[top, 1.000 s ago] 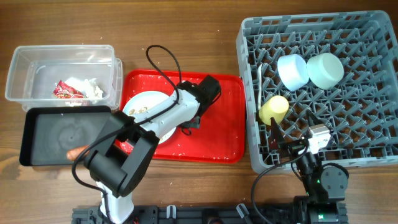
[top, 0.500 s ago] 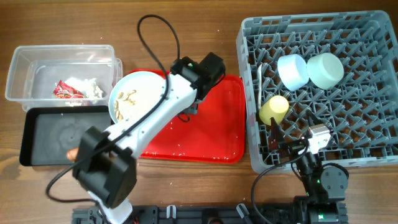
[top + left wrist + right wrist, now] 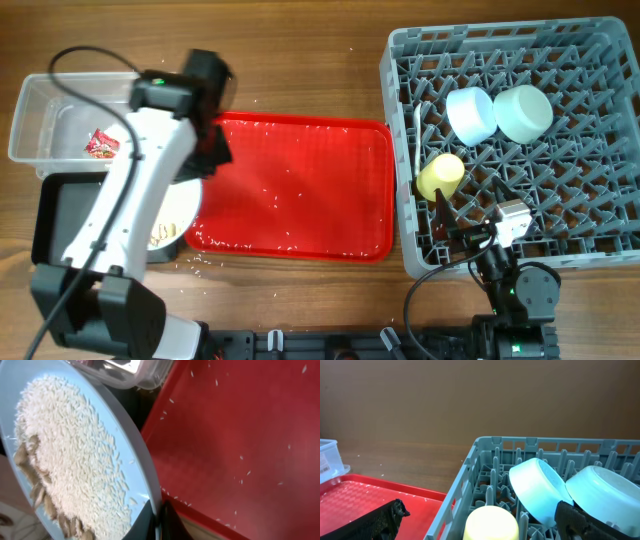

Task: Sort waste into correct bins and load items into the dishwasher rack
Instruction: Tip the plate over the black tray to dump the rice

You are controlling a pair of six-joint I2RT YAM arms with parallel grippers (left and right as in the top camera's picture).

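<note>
Overhead: the left claw [image 3: 203, 160] pinches the rim of the glossy pale blue plate [image 3: 168, 220]. It has swung the plate off the red tray [image 3: 300, 180], and the plate now lies just below the claw, over the black tray [image 3: 52, 215]. The print on the crinkled wrapper [image 3: 100, 145] is too small to read.

Left wrist: grainy rice [image 3: 65, 460] is heaped on the tilted plate.

Right wrist: the right claw [image 3: 480, 510] gapes wide and empty. Ahead of it, smooth bowls [image 3: 540, 487] sit in the pegged grey rack [image 3: 470, 472].

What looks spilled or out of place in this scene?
Loose rice grains are scattered across the red tray, and some lie on the table just beyond its near left corner, beside the plate that the left pincer holds. They are waste, so they look spilled.
</note>
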